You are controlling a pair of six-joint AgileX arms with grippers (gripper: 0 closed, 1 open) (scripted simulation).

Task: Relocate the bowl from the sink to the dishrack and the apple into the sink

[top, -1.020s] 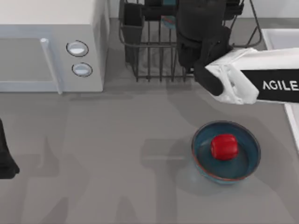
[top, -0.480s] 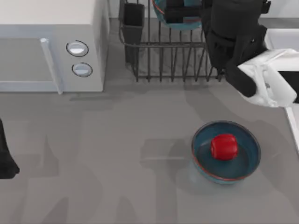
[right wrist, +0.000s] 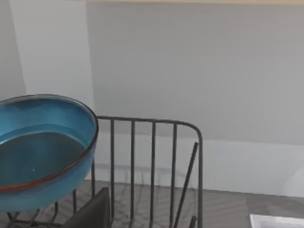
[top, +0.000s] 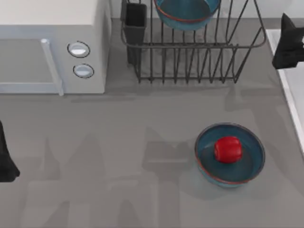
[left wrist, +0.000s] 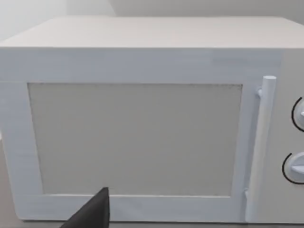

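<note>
One deep-blue bowl [top: 185,10] rests in the dark wire dishrack [top: 190,61] at the back; the right wrist view shows this bowl [right wrist: 42,147] among the rack's bars [right wrist: 152,161]. A second, identical bowl [top: 251,166] stands on the table at the front right, holding the red apple [top: 228,149]. The white sink [top: 292,90] runs along the right edge, its corner [right wrist: 278,221] showing in the right wrist view. My right gripper [top: 287,45] hangs over the sink's rim, right of the rack and apart from both bowls. My left arm [top: 5,161] is parked at the left edge.
A white microwave [top: 47,28] with two round knobs stands at the back left, and its door [left wrist: 137,137] faces the left wrist camera. A black utensil cup [top: 135,23] sits at the rack's left corner. Grey tabletop lies between the microwave and the front bowl.
My right arm has drawn back from over the dishrack to the right edge, uncovering the bowl that stays in the rack. The apple, the front bowl and the left arm have not moved.
</note>
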